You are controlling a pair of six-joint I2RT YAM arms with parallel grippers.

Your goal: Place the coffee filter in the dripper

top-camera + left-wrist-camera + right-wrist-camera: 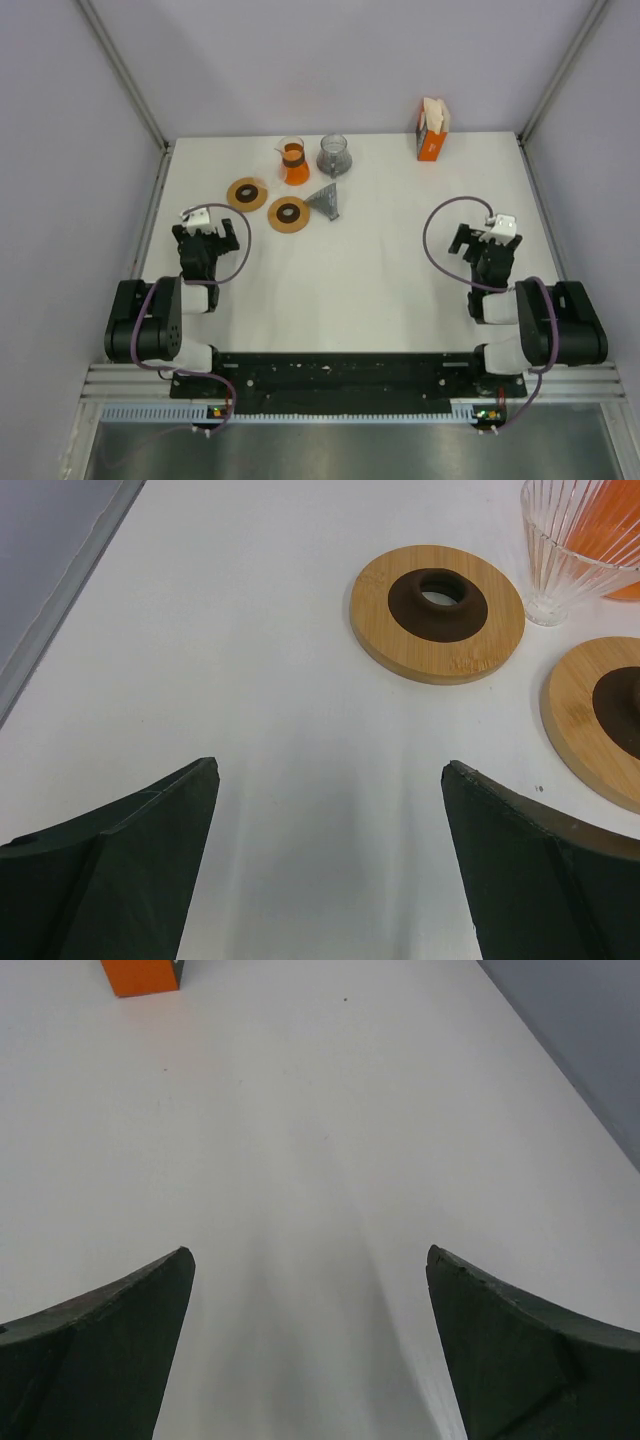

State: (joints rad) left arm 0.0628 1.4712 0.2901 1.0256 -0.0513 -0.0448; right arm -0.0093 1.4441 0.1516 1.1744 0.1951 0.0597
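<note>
White paper coffee filters (434,112) stick up out of an orange box (430,140) at the back right; the box's bottom shows in the right wrist view (140,975). An orange carafe (294,163) stands at the back with a clear ribbed glass cone (560,550) right by it. A grey glass carafe (334,155) stands to its right. A grey cone (325,200) lies on its side. My left gripper (210,238) (330,770) is open and empty over bare table. My right gripper (480,243) (310,1255) is open and empty, well short of the box.
Two round wooden discs with dark centre rings lie on the white table (380,260), one (247,193) (437,612) ahead of the left gripper, one (288,214) (600,715) beside it. Grey walls and metal posts enclose the table on three sides.
</note>
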